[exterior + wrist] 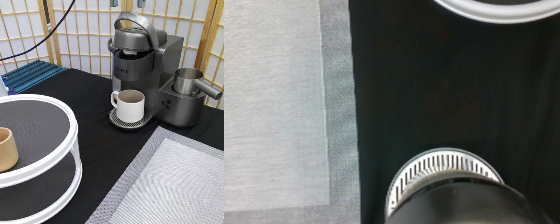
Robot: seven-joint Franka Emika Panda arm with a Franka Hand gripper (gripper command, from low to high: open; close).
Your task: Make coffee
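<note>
The grey coffee machine (145, 75) stands at the exterior view's top, with its lid raised and its arched handle (135, 22) over it. A white handled mug (129, 105) sits on the round drip tray (120, 121) under the spout. Only two dark tips of my gripper (127, 2) show at the exterior view's top edge, straight above the machine. They stand apart and hold nothing. The coffee pod is hidden. The wrist view looks down on the drip tray (445, 165) and the machine's dark top (456, 202).
A white two-tier round shelf (50, 165) fills the exterior view's bottom left, with a tan handleless cup (6, 149) on its upper tier. A grey mat (170, 185) lies at the bottom right. A steel frothing jug (190, 82) sits on the machine's right side.
</note>
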